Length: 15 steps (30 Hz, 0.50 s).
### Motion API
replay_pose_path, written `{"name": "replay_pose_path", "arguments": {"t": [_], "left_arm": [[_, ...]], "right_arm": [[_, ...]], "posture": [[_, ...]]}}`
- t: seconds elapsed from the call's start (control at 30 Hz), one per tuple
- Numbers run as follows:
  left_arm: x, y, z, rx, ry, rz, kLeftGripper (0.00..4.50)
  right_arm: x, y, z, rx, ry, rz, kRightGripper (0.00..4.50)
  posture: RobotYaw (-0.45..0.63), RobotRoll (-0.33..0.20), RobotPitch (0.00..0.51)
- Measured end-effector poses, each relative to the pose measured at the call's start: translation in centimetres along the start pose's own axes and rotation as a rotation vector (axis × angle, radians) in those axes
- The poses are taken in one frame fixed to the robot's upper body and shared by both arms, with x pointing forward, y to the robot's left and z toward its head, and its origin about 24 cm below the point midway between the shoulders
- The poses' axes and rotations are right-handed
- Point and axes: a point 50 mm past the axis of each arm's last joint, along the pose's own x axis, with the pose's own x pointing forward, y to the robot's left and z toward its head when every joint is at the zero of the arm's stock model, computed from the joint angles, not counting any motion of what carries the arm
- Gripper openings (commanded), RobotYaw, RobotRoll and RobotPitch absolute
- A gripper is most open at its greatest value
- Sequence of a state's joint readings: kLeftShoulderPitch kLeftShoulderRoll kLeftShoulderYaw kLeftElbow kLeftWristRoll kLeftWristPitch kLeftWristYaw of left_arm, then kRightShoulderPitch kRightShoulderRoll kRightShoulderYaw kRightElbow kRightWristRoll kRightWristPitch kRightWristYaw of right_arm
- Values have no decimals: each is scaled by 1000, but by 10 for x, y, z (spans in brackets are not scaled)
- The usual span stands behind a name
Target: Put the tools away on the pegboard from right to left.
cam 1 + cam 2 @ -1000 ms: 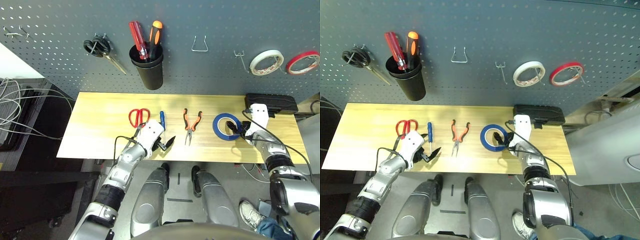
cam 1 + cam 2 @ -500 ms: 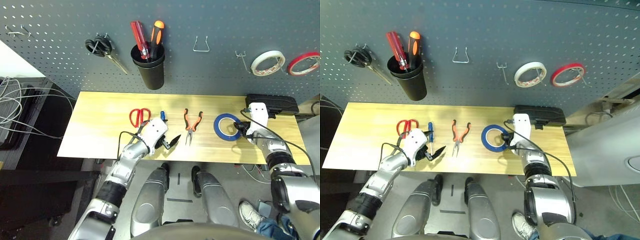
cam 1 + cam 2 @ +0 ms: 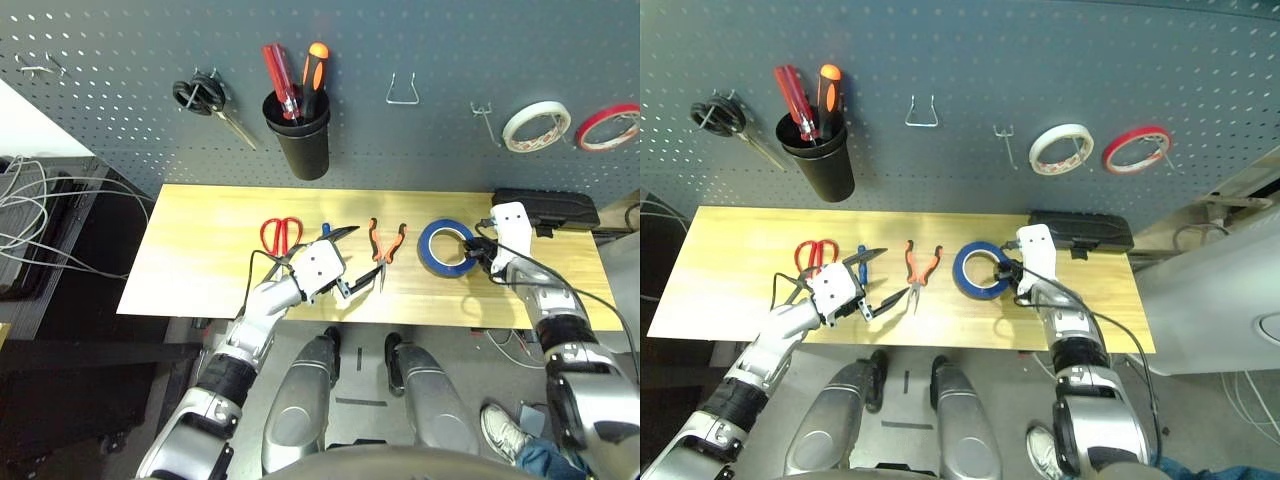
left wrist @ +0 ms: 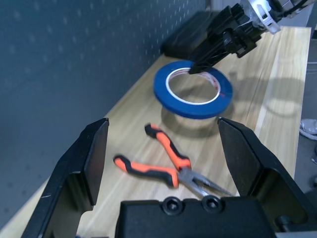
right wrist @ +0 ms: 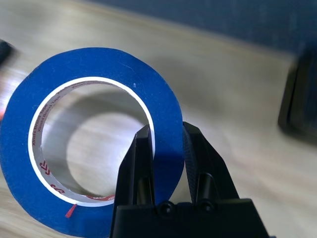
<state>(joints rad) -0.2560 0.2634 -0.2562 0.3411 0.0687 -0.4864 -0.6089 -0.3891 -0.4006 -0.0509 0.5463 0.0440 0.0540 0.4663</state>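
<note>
- Blue tape roll [image 3: 447, 248] is pinched at its rim between the fingers of the right gripper [image 3: 478, 253], tilted with its far edge off the wooden table [image 3: 200, 240], near the table's right end.
- Left gripper [image 3: 352, 262] hangs above the table with its fingers spread wide, grasping nothing, just beside the needle-nose pliers [image 3: 384, 248].
- Slim blue-handled screwdriver [image 3: 861, 261] and red-handled scissors [image 3: 279, 234] lie flat to the left of the pliers.
- Pegboard [image 3: 420, 150] stands behind the table with a black cup [image 3: 298, 140], bare hooks and white and red tape rolls.
</note>
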Motion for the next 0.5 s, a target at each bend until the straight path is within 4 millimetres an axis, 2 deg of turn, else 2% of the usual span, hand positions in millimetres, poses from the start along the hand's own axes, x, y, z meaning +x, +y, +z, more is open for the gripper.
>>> {"name": "replay_pose_path", "arguments": {"t": [0.23,0.5], "left_arm": [[10,7,16,42,-66,9,4500],[17,13,31,66,-137,43,4500]], "right_arm": [[-8,3,34,-153,-224,14,736],[-13,5,61,-285,-415,12,735]], "posture": [[25,0,234],[25,0,235]]}}
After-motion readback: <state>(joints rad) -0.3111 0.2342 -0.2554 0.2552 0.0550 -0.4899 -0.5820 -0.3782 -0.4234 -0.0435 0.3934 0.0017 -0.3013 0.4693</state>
